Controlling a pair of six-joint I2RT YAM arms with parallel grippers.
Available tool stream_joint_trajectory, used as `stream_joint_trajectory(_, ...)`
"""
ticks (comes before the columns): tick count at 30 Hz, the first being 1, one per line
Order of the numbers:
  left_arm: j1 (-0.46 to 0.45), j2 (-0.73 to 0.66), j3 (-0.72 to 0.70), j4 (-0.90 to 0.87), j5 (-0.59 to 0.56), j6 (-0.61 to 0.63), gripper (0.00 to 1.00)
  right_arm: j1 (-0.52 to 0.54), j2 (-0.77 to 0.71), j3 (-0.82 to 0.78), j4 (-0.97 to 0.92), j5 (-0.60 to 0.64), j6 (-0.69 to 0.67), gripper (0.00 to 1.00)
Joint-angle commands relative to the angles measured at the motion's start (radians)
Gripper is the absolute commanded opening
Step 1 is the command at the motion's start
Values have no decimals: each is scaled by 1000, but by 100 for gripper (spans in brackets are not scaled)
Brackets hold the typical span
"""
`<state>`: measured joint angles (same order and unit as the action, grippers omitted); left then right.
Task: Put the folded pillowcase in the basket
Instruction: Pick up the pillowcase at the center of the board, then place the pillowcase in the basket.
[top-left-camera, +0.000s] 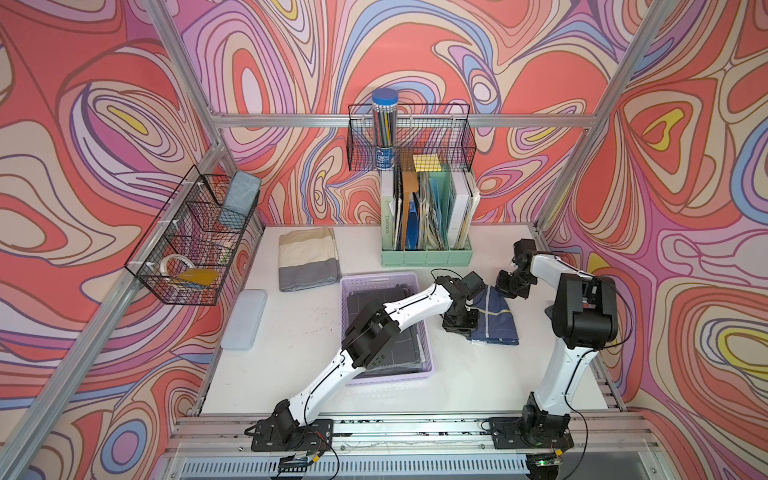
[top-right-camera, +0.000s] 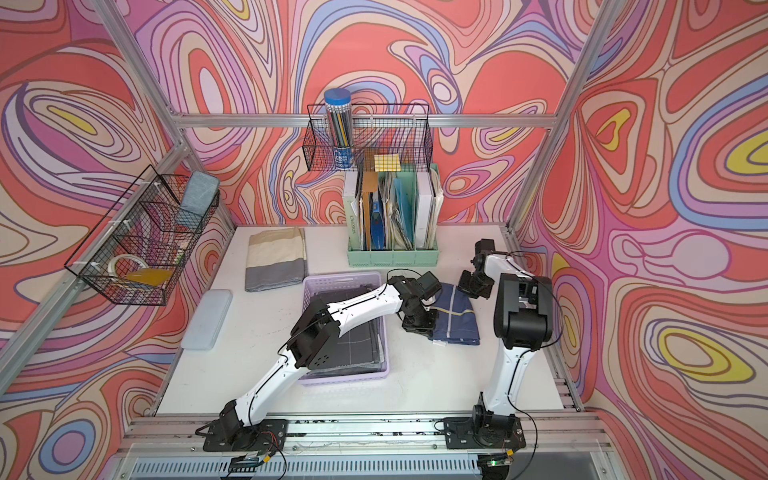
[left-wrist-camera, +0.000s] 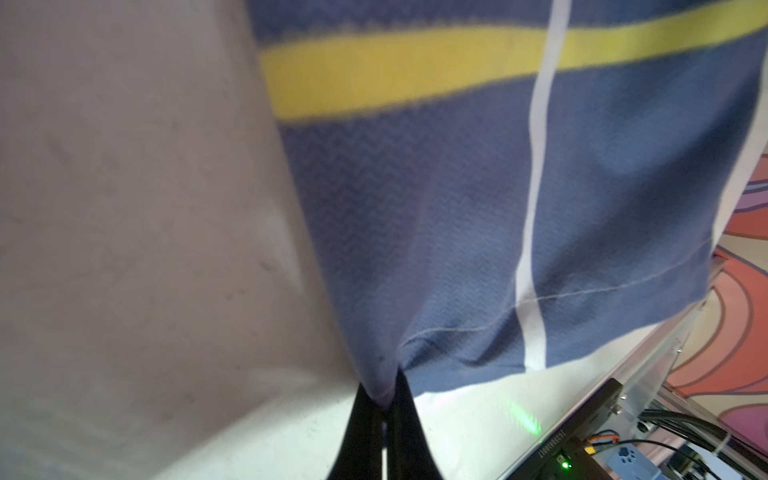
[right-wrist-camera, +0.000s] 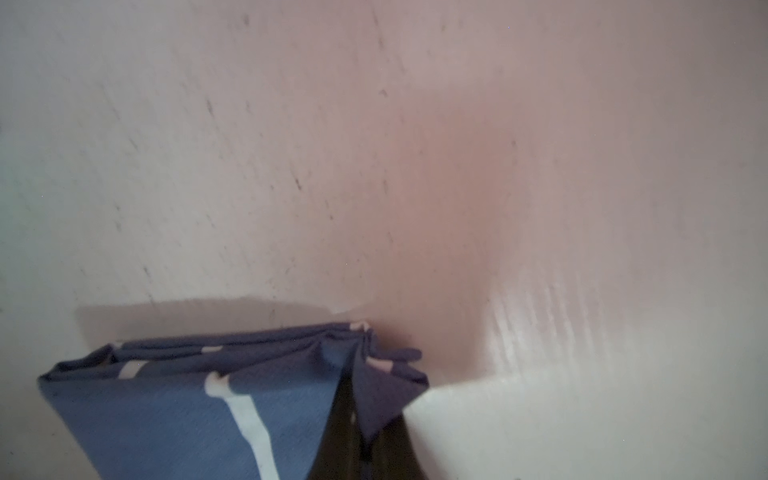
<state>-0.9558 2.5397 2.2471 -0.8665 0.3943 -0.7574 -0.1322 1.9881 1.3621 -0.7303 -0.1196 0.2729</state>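
Folded pillowcase (top-left-camera: 498, 320), beside the basket (top-left-camera: 395, 378): wrist views alone show left gripper (left-wrist-camera: 382, 397) and right gripper (right-wrist-camera: 361, 415) pinching its corners.

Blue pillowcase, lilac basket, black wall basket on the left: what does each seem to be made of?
The pillowcase looks like matt woven cloth, probably cotton: the left wrist view shows a fine zigzag weave, a stitched hem and soft folds. The basket seems to be moulded plastic, smooth and faintly glossy, with slotted walls. The wire basket is a thin metal grid, apparently coated or painted black.
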Motion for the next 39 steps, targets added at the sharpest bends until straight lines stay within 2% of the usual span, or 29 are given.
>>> stream_joint_trajectory(1, 18, -90, 10, -39, -80, 69, 0, 26, -87, -85, 47, -71, 64, 0)
stream_joint_trajectory(7, 20, -170, 20, -60, -101, 103, 0, 42, -211, -135, 95, -108, 111, 0)
stream_joint_trajectory(14, 20, -256, 22, -106, -135, 120, 0, 60, -314, -95, 64, -124, 125, 0)
stream_joint_trajectory(18, 22, -353, -26, -145, -192, 140, 0, 130, -366, -43, 29, -130, 140, 0)
stream_joint_trajectory(22, 29, -522, -194, -135, -278, 127, 0, 243, -404, -5, 20, -131, 181, 0)
stream_joint_trajectory(28, 60, -869, -588, -134, -435, 67, 0, 450, -385, 63, 41, -115, 249, 0)
stream_joint_trajectory(33, 110, -1147, -924, -124, -456, -48, 0, 605, -305, 123, 73, -108, 288, 0)
stream_joint_trajectory(39, 144, -1265, -1104, -178, -474, -175, 0, 726, -152, 193, 127, -107, 318, 0)
